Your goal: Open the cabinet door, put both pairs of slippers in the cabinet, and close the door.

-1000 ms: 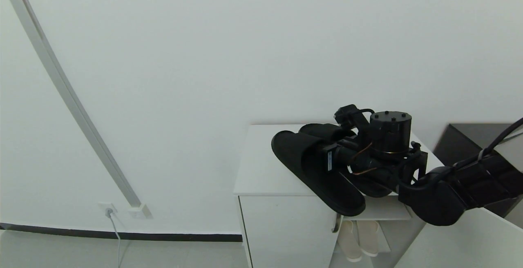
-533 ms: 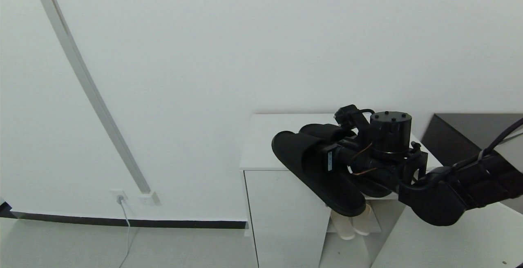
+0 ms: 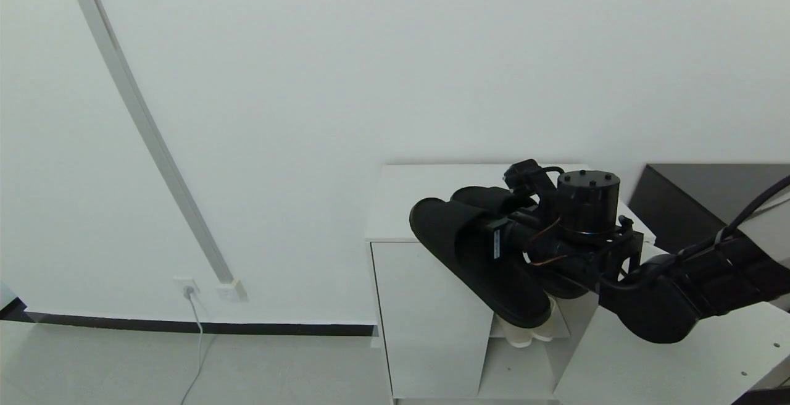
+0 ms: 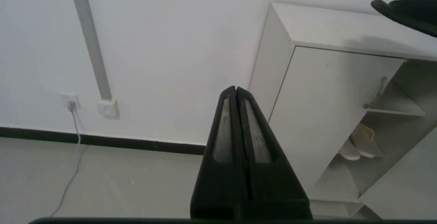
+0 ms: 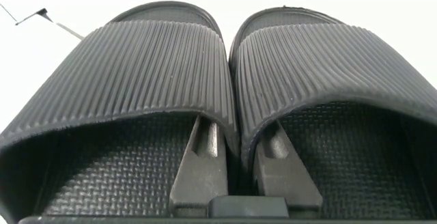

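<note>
While aloft, black slippers [image 3: 478, 260] in claw [image 5: 237, 145]

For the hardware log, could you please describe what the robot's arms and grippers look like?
The right arm is matt black with bulky rounded links, a bolted cylindrical joint housing, thin copper-coloured wires and a thick black cable. The left gripper has flat, tapered dark jaws with grey inner pads.
</note>
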You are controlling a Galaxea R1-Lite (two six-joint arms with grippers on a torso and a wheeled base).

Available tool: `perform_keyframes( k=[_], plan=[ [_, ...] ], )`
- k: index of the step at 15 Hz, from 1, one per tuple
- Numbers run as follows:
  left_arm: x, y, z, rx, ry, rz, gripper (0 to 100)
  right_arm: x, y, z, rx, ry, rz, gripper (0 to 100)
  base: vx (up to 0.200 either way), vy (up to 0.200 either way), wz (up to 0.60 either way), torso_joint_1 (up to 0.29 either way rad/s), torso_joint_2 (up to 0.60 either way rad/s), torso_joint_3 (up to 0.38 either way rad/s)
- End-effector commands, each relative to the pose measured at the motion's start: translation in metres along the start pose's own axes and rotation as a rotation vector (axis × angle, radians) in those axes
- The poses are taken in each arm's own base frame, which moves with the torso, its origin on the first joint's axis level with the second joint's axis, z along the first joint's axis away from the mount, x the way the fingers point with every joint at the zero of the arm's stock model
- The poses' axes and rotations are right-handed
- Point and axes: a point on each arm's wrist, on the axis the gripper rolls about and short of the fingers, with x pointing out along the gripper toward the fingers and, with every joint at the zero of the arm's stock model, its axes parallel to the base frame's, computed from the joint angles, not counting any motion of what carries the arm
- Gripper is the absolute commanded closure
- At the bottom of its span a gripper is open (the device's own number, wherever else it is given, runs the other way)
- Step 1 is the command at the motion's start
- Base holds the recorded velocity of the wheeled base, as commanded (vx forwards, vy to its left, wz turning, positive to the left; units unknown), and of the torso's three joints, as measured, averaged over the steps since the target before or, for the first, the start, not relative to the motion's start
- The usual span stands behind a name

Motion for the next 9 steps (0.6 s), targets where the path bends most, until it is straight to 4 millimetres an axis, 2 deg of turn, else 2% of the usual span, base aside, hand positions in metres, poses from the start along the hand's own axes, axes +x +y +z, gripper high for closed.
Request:
perform_keyframes(
  k=[1, 7, 9],
  plan=[
    [0.0, 0.0, 0.0, 0.0, -0.001, 0.001, 100, 0.0018, -0.0001, -0.0033, -0.007, 0.006, 0.0, 100, 0.0, 0.0, 0.0, 0.0, 0.0, 0.0],
    [0.0, 0.0, 0.0, 0.0, -0.001, -0.001, 100, 0.0046, -0.0003, -0.0068, -0.01, -0.001, 0.001, 100, 0.0, 0.0, 0.0, 0.0, 0.0, 0.0],
    [0.0, 0.0, 0.0, 0.0, -0.001, 0.001, 100, 0.0064, -0.0004, -0.0092, -0.011, 0.0, 0.001, 100, 0.0, -0.2, 0.0, 0.002, 0.01, 0.005]
  ],
)
